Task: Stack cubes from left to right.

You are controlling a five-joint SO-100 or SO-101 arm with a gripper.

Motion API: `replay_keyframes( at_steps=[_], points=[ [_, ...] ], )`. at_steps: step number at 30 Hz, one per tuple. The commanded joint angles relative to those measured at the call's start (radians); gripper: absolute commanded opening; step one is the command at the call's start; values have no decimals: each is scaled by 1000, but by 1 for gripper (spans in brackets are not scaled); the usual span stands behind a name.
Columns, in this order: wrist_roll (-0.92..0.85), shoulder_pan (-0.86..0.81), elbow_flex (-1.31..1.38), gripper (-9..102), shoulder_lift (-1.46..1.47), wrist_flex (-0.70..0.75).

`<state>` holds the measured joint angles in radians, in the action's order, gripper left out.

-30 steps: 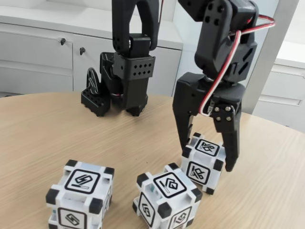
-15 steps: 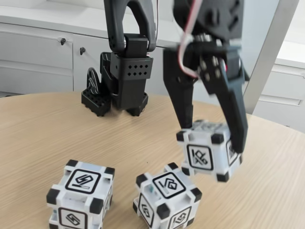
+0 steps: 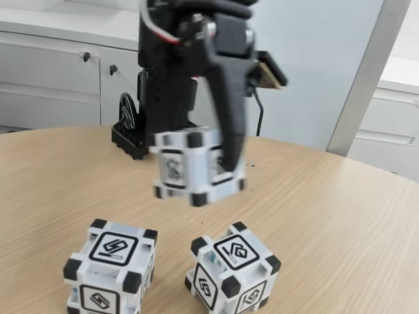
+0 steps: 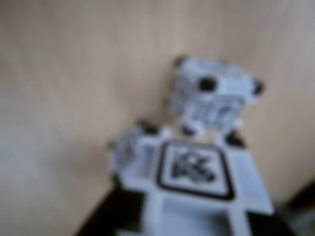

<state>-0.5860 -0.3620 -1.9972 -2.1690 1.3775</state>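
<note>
In the fixed view my black gripper (image 3: pixel 195 165) is shut on a white cube (image 3: pixel 185 171) with black corners and holds it in the air, blurred by motion. It hangs above and a little behind the gap between two other cubes on the table: the left cube (image 3: pixel 111 267) and the middle cube (image 3: pixel 230 273). One finger (image 3: pixel 230 140) crosses the held cube's right face; the other is hidden behind it. The blurred wrist view shows the held cube (image 4: pixel 194 169) close up with one cube (image 4: pixel 216 96) on the table beyond it; which one it is I cannot tell.
The round wooden table (image 3: pixel 340 216) has free room on its right side. The arm's black base (image 3: pixel 167 108) and a black clamp (image 3: pixel 129 131) stand at the table's back. White cabinets (image 3: pixel 59 72) and a grey post (image 3: pixel 360 78) are behind.
The gripper closed on the right cube, lifted it off the table and swung it left; it now hangs above the other two. The left cube stayed put; the middle cube shifted slightly to the right.
</note>
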Motion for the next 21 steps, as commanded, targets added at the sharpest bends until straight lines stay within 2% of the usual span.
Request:
replay_keyframes(
  at_steps=[1, 9, 15, 21],
  points=[
    [-31, -74, 6, 19, -12, 11],
    [-75, -241, 5, 20, -11, -34],
    [-35, -247, 2, 20, -9, -169],
    [-26, -245, 2, 20, -8, -184]
  ],
)
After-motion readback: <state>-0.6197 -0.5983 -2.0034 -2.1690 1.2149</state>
